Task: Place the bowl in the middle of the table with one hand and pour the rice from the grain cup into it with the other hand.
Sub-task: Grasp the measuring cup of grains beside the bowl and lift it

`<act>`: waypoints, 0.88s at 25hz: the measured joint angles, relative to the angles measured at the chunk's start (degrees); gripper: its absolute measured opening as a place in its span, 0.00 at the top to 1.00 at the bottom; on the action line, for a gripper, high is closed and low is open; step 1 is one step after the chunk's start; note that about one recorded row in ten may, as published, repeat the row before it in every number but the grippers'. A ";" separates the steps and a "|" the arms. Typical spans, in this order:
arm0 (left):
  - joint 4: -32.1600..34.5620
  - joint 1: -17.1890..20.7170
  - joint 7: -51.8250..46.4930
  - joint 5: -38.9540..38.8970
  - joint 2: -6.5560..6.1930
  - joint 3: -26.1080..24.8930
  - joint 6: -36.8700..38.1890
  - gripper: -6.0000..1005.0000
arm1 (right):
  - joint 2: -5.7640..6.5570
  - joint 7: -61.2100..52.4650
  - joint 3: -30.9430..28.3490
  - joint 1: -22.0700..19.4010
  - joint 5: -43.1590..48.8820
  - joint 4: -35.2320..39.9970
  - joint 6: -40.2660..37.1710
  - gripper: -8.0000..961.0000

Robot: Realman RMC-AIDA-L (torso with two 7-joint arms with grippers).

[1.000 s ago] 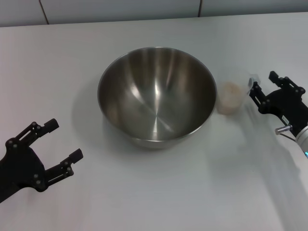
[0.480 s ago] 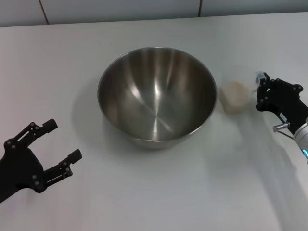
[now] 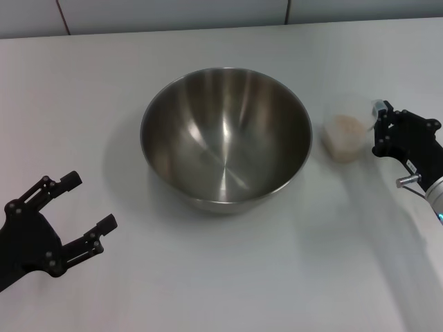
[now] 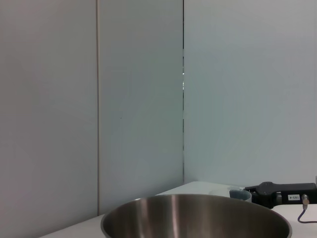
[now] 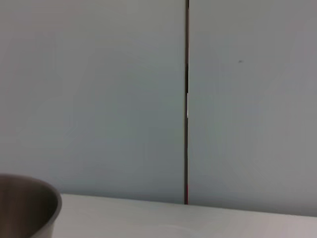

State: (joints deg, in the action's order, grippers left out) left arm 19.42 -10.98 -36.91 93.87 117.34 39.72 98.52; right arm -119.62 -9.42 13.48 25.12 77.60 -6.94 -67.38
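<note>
The steel bowl point(image 3: 225, 138) stands in the middle of the white table point(image 3: 221, 290), empty. The clear grain cup point(image 3: 344, 135) holds rice point(image 3: 345, 125) and is upright just right of the bowl. My right gripper point(image 3: 381, 128) is at the cup's right side, shut on its thin handle. My left gripper point(image 3: 91, 200) is open and empty at the front left, apart from the bowl. The left wrist view shows the bowl's rim point(image 4: 198, 213), the cup's rim point(image 4: 237, 192) and the right gripper point(image 4: 277, 192) beyond it. The right wrist view shows the bowl's edge point(image 5: 27, 203).
A grey panelled wall point(image 3: 173, 14) runs along the table's far edge. Bare tabletop lies in front of the bowl and to its left.
My right gripper closed on the cup's handle and the cup shifted a little to the right, away from the bowl. The left gripper and the bowl stayed put.
</note>
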 joint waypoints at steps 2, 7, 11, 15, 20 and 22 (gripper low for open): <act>-0.03 0.00 0.00 0.00 0.00 0.00 0.01 0.13 | 0.00 -0.04 -1.00 -0.22 0.00 -0.13 -2.50 0.96; -0.08 0.09 0.00 0.20 0.15 0.00 0.01 0.13 | 0.28 -1.77 -3.89 -0.15 0.00 0.03 -10.27 0.96; -0.09 0.09 0.00 0.32 0.16 0.00 0.01 0.13 | 0.35 -3.76 -4.41 0.34 0.00 1.44 -13.55 0.96; -0.09 0.16 0.00 0.44 0.17 0.04 0.01 0.13 | 0.39 -5.07 -5.12 1.31 0.00 2.97 -16.78 0.96; -0.09 0.17 0.00 0.44 0.18 0.09 0.01 0.13 | 0.44 -5.12 -5.26 1.92 0.00 3.00 -17.41 0.96; -0.09 0.25 0.00 0.44 0.17 0.05 0.01 0.13 | 0.44 -5.13 -5.28 2.09 0.00 3.02 -17.27 0.96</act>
State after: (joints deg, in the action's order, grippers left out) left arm 19.33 -10.74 -36.91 94.31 117.51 39.77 98.53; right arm -119.18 -14.55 8.20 27.21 77.61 -3.92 -84.66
